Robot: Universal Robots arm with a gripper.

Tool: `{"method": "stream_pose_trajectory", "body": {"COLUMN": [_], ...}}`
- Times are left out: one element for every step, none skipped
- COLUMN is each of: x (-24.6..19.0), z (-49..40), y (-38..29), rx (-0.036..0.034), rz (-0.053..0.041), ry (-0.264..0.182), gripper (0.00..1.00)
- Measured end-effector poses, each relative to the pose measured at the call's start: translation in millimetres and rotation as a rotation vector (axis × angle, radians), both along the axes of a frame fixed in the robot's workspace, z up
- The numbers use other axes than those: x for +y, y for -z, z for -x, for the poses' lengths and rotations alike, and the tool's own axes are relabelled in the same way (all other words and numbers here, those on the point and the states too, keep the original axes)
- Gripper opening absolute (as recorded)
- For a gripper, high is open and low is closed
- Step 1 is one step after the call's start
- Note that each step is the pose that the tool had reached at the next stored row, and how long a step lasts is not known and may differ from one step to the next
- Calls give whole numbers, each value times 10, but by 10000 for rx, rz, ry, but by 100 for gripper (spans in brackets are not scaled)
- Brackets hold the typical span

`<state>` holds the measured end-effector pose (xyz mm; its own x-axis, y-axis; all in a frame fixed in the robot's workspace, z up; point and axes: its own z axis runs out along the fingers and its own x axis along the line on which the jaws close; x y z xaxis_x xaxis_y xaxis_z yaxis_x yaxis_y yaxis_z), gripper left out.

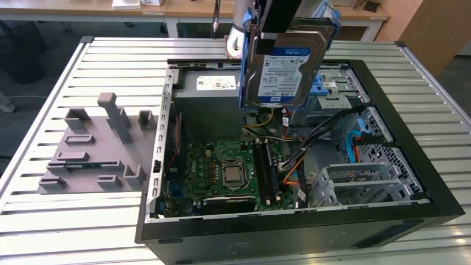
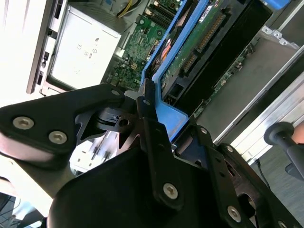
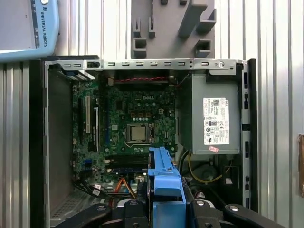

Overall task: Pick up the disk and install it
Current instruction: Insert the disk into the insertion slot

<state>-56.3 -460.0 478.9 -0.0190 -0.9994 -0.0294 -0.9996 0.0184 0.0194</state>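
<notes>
Exterior view showed me the disk (image 1: 283,66) hanging upright in the air above the open computer case (image 1: 412,182), with its label facing the camera. It hung over the far part of the case, with the grey power supply (image 1: 209,91) toward the exterior view's left and the drive bays (image 1: 346,91) toward its right. As far as I could see, it touched nothing inside the case. The tool (image 1: 285,25) was clamped on the disk's top end from above. In the second wrist view its fingers (image 2: 156,142) were pressed against the blue rail (image 2: 164,71), so I read the grip as a firm pinch on the plastic frame, not on bare metal.

In the first wrist view the motherboard (image 3: 137,118) lay below the load, and the slatted desk (image 3: 280,71) ran around the case.

I judged the disk to be stiff and fairly dense for its size, with smooth metal faces that could slip. Its green circuit board (image 2: 199,45) was exposed on one side, and I took that for the fragile part. The rails and narrow edges looked to me like the right places to hold it, well away from the board and connectors.
</notes>
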Motion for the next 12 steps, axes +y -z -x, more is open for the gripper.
{"method": "stream_pose_trajectory", "body": {"x": [-13,-28,-44,-60,-76,-93,-112,-130,-149,-167,-185,-203], "z": [-1,-3,-3,-5,-5,-6,-7,-8,-9,-10,-11,-12], "y": [2,3,5,6,8,9,10,12,13,15,16,17], "rx": [0,-1,0,-1,-1,-1,0,0,0,0,-1,0], "rz": [-1,-1,-1,-1,-1,-1,0,0,-1,-1,-1,-1], "ry": [0,0,1,0,1,1,1,1,1,1,1,1], "gripper": [36,36,36,36,36,36,36,36,36,36,36,36]}}
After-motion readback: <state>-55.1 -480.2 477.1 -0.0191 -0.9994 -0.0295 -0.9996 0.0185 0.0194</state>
